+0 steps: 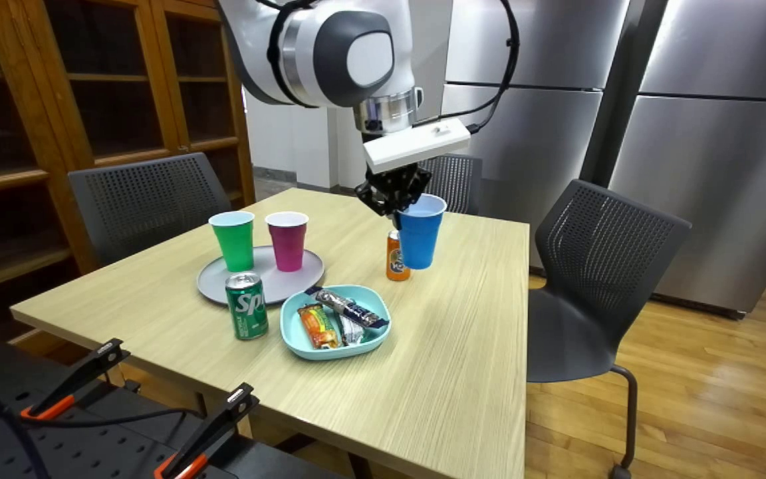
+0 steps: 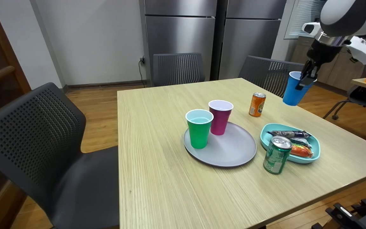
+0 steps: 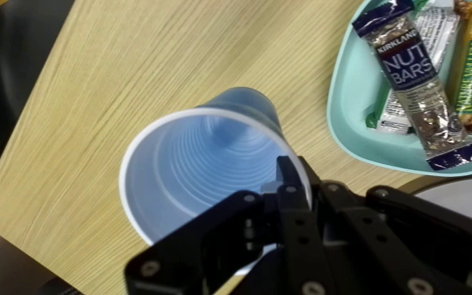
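My gripper is shut on the wall of a blue cup at its white rim, one finger inside and one outside. The cup looks empty, its mouth facing the wrist camera. In both exterior views the blue cup hangs above the table, slightly tilted. Behind it in an exterior view stands an orange can, partly covered by the cup. A green cup and a purple cup stand upright on a round grey plate.
A teal tray holds several wrapped bars, a nut bar among them. Beside it stands a green soda can. Dark chairs surround the wooden table. Clamps sit near its front edge.
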`<state>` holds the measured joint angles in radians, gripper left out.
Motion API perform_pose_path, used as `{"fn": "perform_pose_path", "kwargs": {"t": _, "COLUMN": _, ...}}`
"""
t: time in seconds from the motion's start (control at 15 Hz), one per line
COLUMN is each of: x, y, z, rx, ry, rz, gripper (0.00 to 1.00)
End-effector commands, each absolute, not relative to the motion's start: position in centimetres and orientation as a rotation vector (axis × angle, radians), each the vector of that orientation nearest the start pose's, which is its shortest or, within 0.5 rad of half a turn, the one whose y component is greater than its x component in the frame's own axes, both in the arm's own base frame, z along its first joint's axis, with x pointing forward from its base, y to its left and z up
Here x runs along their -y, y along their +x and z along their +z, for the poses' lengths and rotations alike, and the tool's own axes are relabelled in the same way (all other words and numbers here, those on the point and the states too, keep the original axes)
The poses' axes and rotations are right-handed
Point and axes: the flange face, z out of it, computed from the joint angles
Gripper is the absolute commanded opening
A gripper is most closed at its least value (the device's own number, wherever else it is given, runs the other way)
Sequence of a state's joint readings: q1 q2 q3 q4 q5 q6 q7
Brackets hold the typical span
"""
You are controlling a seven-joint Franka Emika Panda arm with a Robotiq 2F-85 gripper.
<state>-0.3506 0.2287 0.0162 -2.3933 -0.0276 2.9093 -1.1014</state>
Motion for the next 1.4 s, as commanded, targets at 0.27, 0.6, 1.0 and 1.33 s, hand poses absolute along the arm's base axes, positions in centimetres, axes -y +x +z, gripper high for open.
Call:
{"fn": "perform_pose_path", "kwargs": {"t": 0.27, "x": 9.6, "y": 47.5, "z": 24.0, "rx": 1.11, "ry": -3.04, "rz": -0.34, "gripper": 0.01}}
{"fn": "perform_pose_path", "kwargs": {"t": 0.6, "x": 5.5, "y": 47.0, "z": 23.4, "rx": 1.173, "ry": -2.995, "rz": -0.316, "gripper": 0.01}}
{"fn": "perform_pose_path", "kwargs": {"t": 1.0, "x": 1.6, "y": 46.1, "z": 22.5, "rx": 1.279, "ry": -2.942, "rz": -0.279, "gripper": 0.01}}
{"fn": "perform_pose_path", "kwargs": {"t": 1.33, "x": -1.6, "y": 45.3, "z": 22.1, "rx": 1.39, "ry": -2.894, "rz": -0.254, "gripper": 0.01}}
